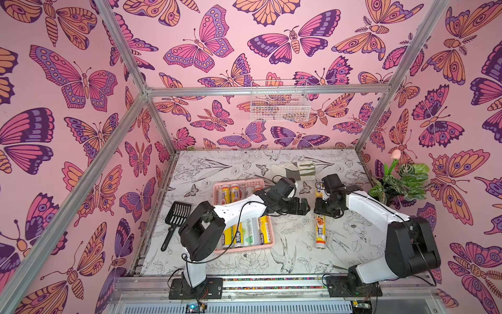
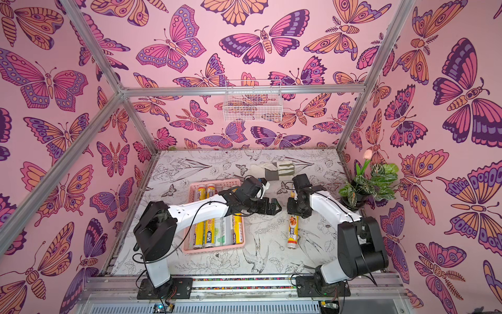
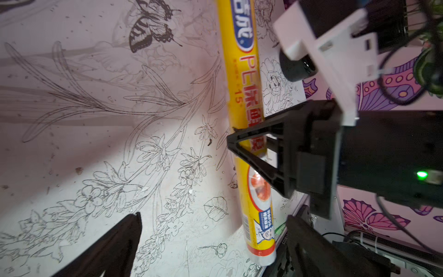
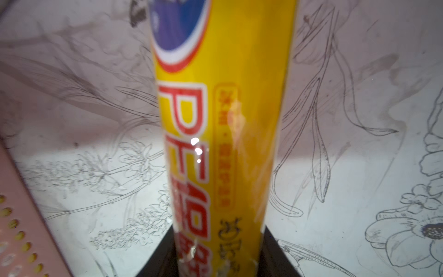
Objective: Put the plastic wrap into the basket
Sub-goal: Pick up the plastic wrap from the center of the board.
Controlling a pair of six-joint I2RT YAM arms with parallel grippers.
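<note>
A yellow roll of plastic wrap (image 1: pixel 320 229) (image 2: pixel 292 231) is held up off the table, to the right of the basket. My right gripper (image 1: pixel 320 208) (image 4: pixel 218 242) is shut on it near its middle; the black fingers press both sides of the roll (image 4: pixel 223 120). The pink basket (image 1: pixel 244 248) (image 2: pixel 214 250) holds several rolls (image 1: pixel 241 231), some yellow and some whitish with green print, partly hidden under my left arm. My left gripper (image 1: pixel 303 208) (image 3: pixel 213 217) hangs open and empty between the basket and the gripped roll (image 3: pixel 247 96).
A black slotted scoop (image 1: pixel 176 217) lies left of the basket. Folded cloth (image 1: pixel 293 168) rests at the back of the table, and a potted plant (image 1: pixel 402 182) stands at the right edge. A white wire basket (image 1: pixel 279 103) hangs on the back wall.
</note>
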